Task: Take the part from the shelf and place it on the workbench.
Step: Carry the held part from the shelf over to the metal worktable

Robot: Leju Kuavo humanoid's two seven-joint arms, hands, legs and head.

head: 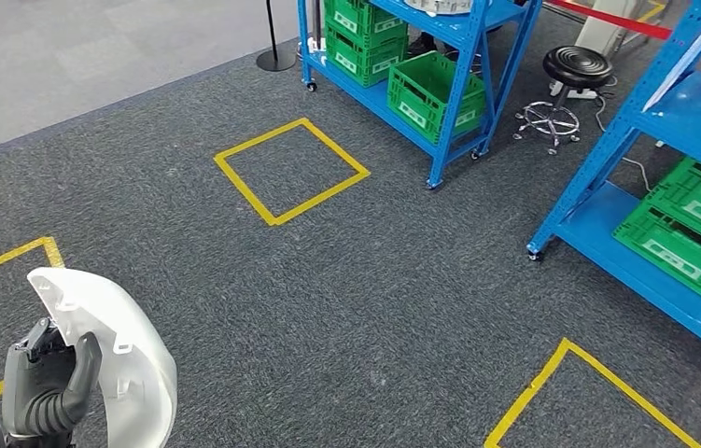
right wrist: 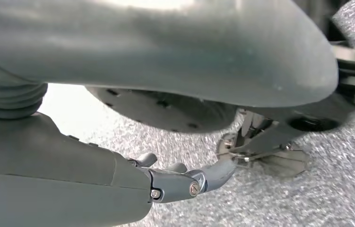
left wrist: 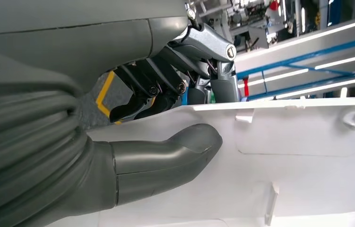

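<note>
White curved part (head: 108, 336) at 7 o'clock, plain, no markings; dark grey left hand (head: 48, 383) on it, its thumb (left wrist: 166, 156) matte grey against the white in the left wrist view. Carpet (head: 346, 280) speckled dark charcoal, paler grey strip at 11 o'clock. Yellow tape squares (head: 290, 171), outlines only. Blue shelf frames (head: 463, 56) at 12 and 3 o'clock, bright green crates (head: 435, 89) with white labels. Black stool (head: 577, 65), chrome base, at 1 o'clock. Red strap (head: 626, 23) at 1 o'clock. Right hand (right wrist: 185, 182) grey, silver metal fingers.
</note>
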